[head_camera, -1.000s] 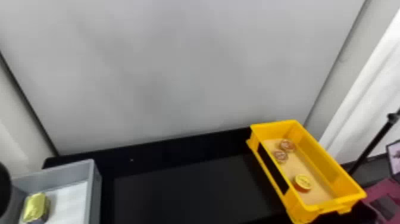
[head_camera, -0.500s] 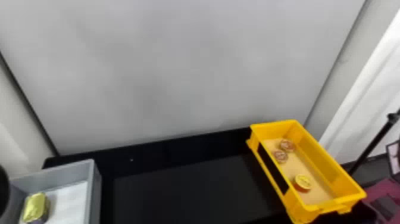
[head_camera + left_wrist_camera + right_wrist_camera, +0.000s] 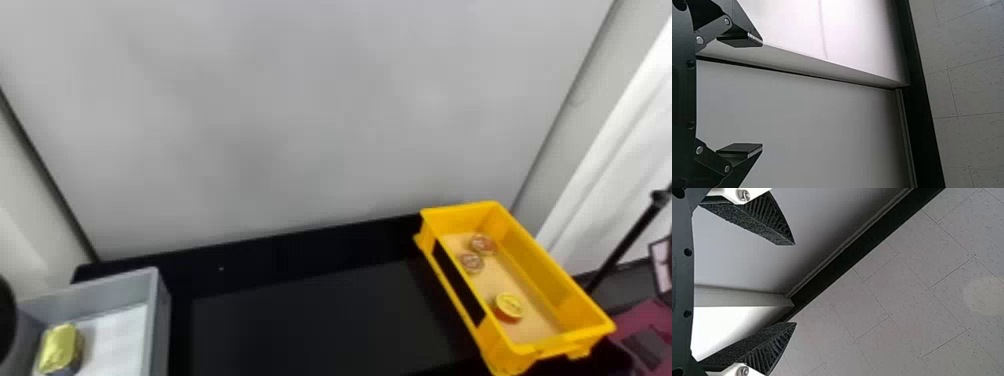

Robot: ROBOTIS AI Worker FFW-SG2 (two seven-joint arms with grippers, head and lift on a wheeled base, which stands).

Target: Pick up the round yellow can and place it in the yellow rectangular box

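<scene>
"Head view first: where is the round yellow can (image 3: 509, 306)?"

"Inside the yellow rectangular box (image 3: 531, 265), on its tan floor towards the near end, yellow lid up. Two small round tins (image 3: 476, 253) lie farther back, apart from it."

"So what is the step in hand?"

"I judge the placing done; what's left is to leave it well. Don't go back in to nudge the can. It looks settled flat, and a stray fingertip could tip it or catch the rim and drag the box."

"And the fingers?"

"Spread on both. The left gripper (image 3: 763, 94) has a wide gap with nothing in it, and so does the right gripper (image 3: 795, 284). Keep both arms high and clear of the walls."

"What about the grey box (image 3: 162, 325)?"

"It holds a gold-topped tin (image 3: 61, 348), squarish with rounded corners, so it's a poor match for 'round'. Go by outline, not colour, and let it be."
</scene>
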